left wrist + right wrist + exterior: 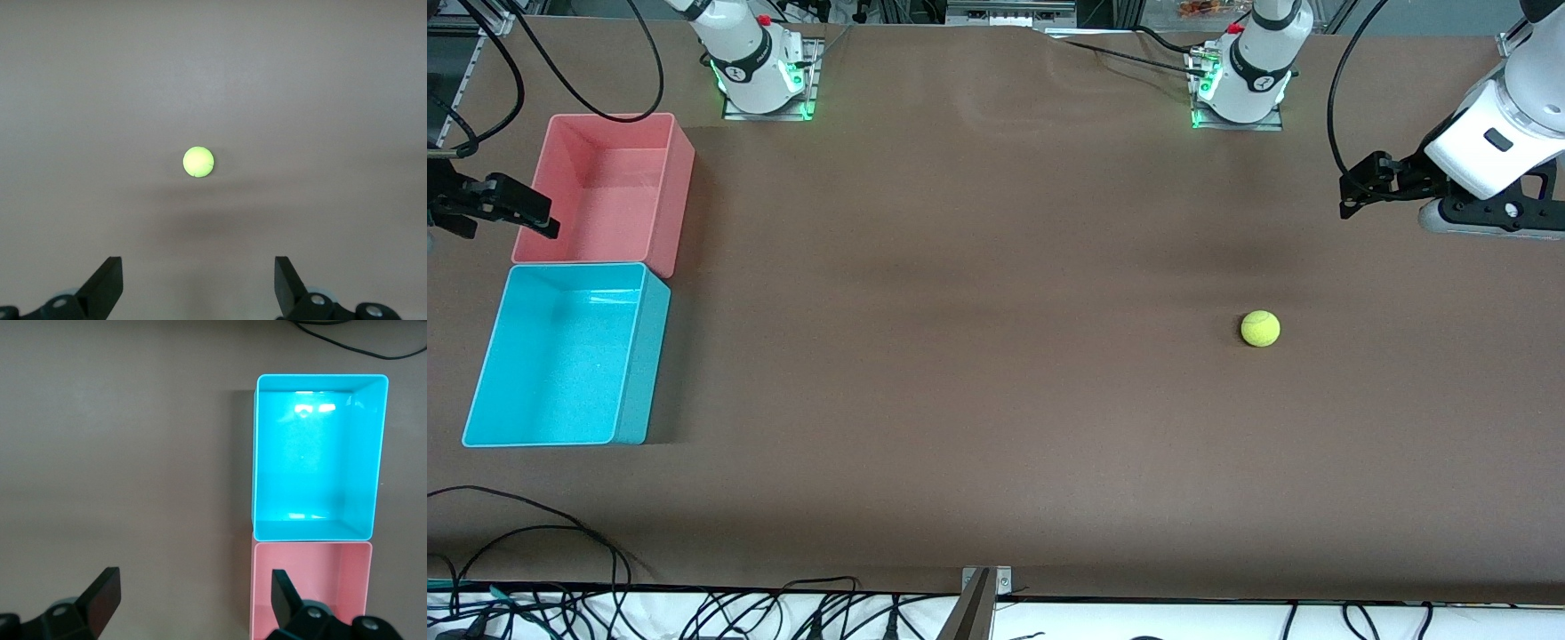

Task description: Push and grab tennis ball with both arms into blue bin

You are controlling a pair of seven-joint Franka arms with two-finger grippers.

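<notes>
— Yellow-green and fuzzy, the tennis ball sits alone on the brown table, toward my left arm's end and well apart from both tubs. Nothing touches it.

— And where are your hands?

— My left gripper hangs in the air over the table at that same end, above bare table and farther from the front camera than the ball. In the left wrist view its fingers are spread wide, with the ball centred ahead of them. My right gripper hovers at the other end, beside the pink bin, fingers also spread and holding nothing.

— The blue bin?

— The blue bin stands touching the pink one, nearer the front camera. It looks empty in the right wrist view.

— So which step is this?

— The very start, I'd judge: the ball is unmoved and no contact is made.

— What does the next move call for?

— Probably my left arm coming down just on the outer side of the ball and nudging it gently across toward my right arm. A round ball rolls freely, so a hard or off-centre push could send it astray or off the table edge. My right arm waits to catch it.
</notes>
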